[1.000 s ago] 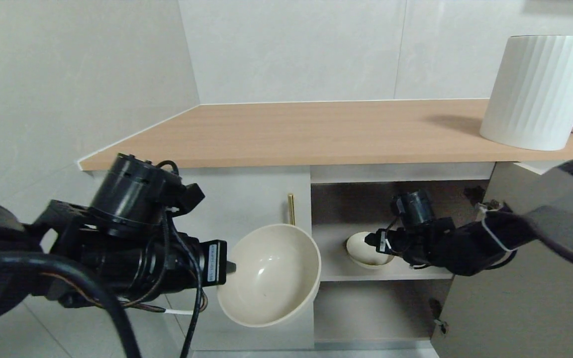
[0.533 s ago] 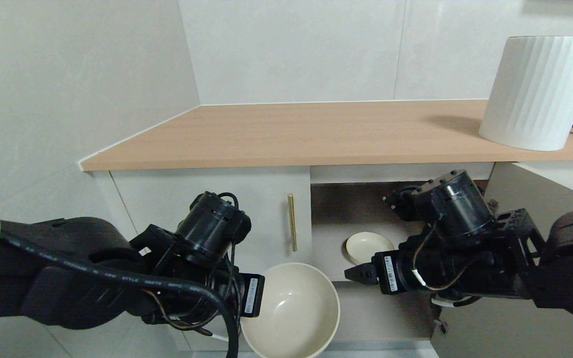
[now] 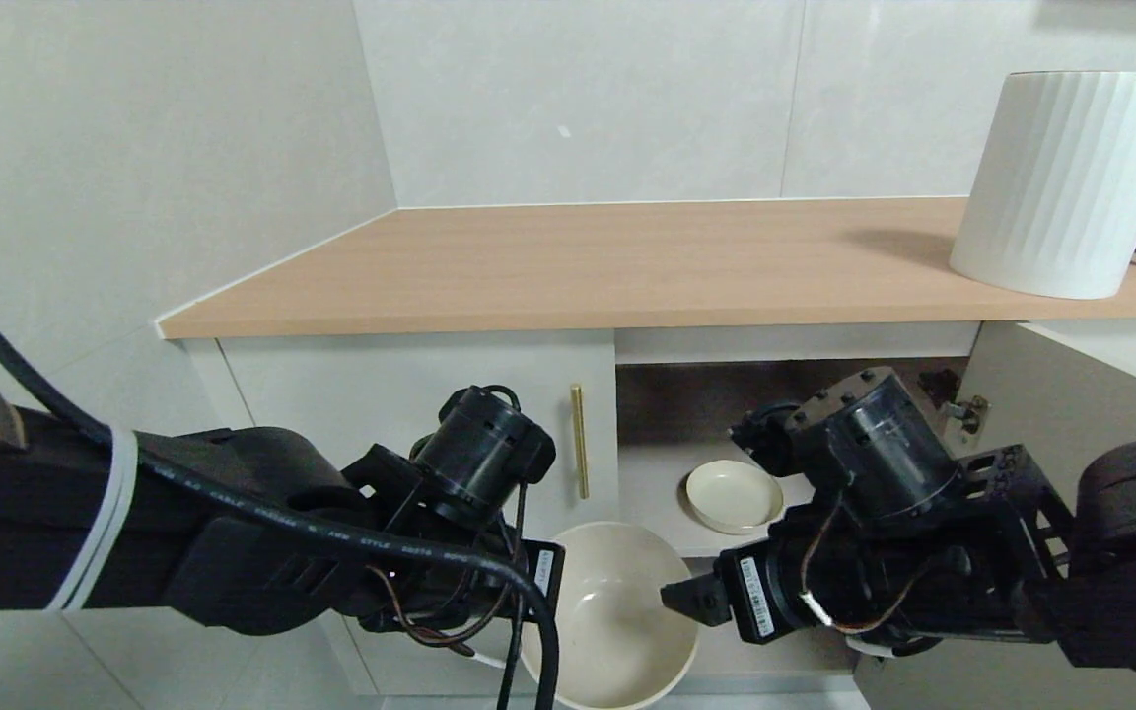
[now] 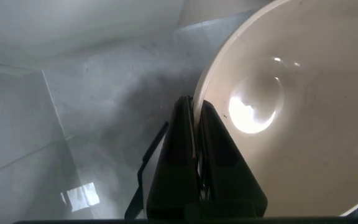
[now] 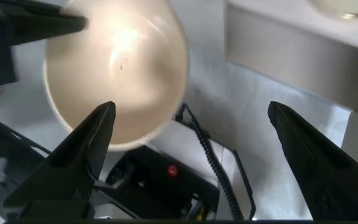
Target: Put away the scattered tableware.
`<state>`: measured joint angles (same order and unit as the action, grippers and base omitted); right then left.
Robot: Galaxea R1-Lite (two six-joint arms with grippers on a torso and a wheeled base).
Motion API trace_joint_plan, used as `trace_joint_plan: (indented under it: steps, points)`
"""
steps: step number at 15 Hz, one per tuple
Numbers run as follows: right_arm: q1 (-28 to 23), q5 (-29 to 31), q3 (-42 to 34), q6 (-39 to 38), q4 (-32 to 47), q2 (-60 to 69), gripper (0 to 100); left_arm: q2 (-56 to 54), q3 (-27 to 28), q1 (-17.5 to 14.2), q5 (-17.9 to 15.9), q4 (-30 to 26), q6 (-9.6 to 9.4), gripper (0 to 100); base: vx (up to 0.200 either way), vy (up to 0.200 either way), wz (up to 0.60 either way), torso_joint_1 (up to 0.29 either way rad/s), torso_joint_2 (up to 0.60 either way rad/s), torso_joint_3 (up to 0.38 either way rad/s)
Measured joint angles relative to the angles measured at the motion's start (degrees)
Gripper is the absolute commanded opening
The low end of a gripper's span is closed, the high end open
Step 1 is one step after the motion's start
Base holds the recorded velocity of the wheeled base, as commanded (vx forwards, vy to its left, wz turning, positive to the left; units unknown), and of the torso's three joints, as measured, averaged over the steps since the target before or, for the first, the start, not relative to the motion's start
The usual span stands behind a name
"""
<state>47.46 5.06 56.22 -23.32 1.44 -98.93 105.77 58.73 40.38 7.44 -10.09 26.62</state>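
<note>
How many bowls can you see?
2. A big bowl is clamped by its rim in the left gripper, in front of the cabinet; a small bowl sits on its shelf. Others may hide behind the arms.

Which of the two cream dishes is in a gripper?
The large bowl, its rim pinched by the left gripper; the small dish sits free on the cabinet shelf.

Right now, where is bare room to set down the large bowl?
Cabinet shelf: bare left of the small dish; its right is hidden by the right arm. Countertop: bare up to the white ribbed container. Crowded: cabinet front, around the bowl.
</note>
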Motion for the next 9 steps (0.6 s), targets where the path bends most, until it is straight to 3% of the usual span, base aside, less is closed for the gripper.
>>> trace_joint_plan:
  steps: [4, 5, 9]
  points:
    - [0.24, 0.41, 0.41, -0.29, -0.38, -3.74, 100, -0.32, -0.22, 1.52, 0.41, -0.09, 0.72, 0, 0.000, 0.000, 0.00, 0.000, 0.00, 0.000]
    - [0.24, 0.44, 0.41, -0.32, -0.62, -4.33, 0, -0.37, -0.27, 1.79, 0.68, -0.09, 0.90, 0, 0.000, 0.000, 0.00, 0.000, 0.00, 0.000]
    - [0.24, 0.55, 0.41, -0.51, -1.46, -5.78, 0, -0.41, -0.33, 2.05, 0.90, -0.09, 0.96, 0, 0.000, 0.000, 0.00, 0.000, 0.00, 0.000]
